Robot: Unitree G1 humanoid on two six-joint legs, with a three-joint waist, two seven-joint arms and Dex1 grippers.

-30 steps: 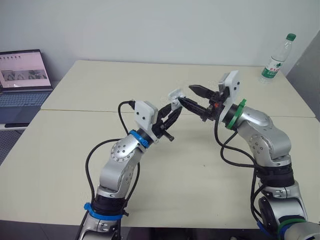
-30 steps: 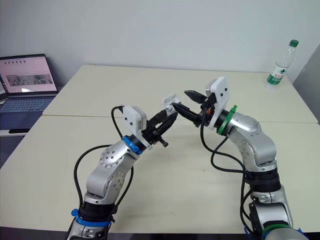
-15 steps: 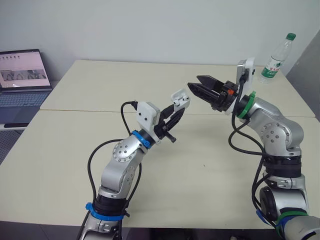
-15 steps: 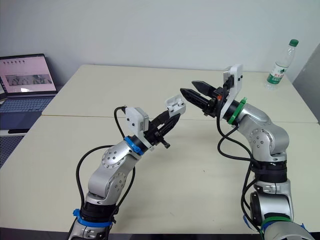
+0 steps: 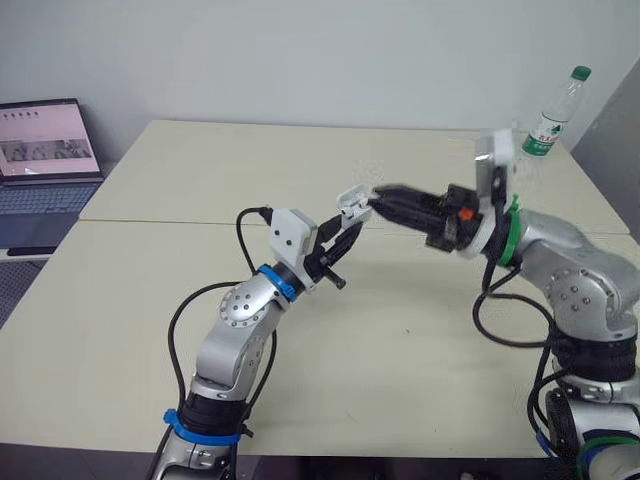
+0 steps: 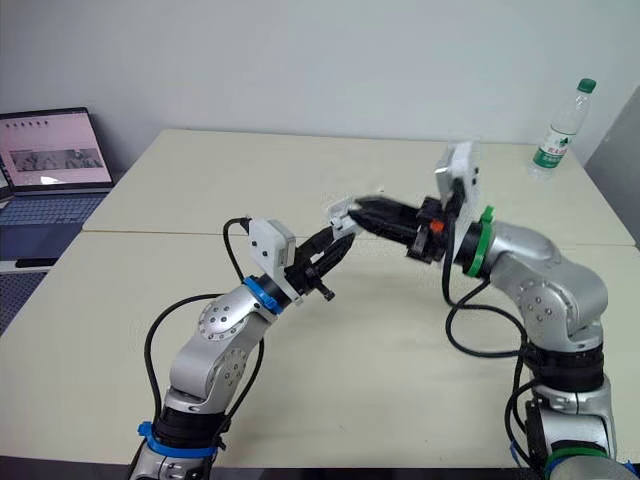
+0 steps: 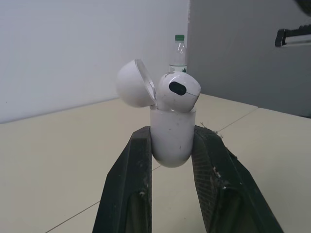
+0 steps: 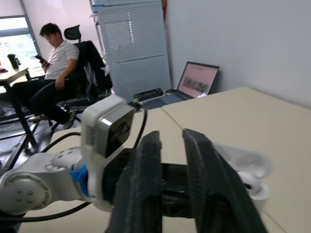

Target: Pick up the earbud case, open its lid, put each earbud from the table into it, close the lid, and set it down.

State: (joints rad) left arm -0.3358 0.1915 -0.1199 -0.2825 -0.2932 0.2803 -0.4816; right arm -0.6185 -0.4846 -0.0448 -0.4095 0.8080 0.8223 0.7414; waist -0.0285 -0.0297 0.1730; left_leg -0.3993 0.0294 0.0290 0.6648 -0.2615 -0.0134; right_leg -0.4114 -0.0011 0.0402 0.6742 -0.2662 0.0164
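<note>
Brought the right gripper (image 5: 385, 197) back in beside the earbud case (image 5: 352, 203), after pulling away half a second ago. Holds the right fingers (image 8: 146, 184) close together, with a thin slit between. Clamps the case body in the left fingers (image 7: 130, 174), in the air above the tabletop (image 5: 400, 330), with the lid (image 7: 133, 83) flipped open and one earbud (image 7: 178, 92) seated in its mouth.

right tool (image 5: 384, 197) blurred in head views, contact with earbud case (image 5: 352, 203) unclear; case lower sides covered by left tool (image 7: 172, 133) fingers (image 7: 129, 179); case part-hidden behind right tool in right wrist view; laptop (image 5: 45, 150) cut by edge
</note>
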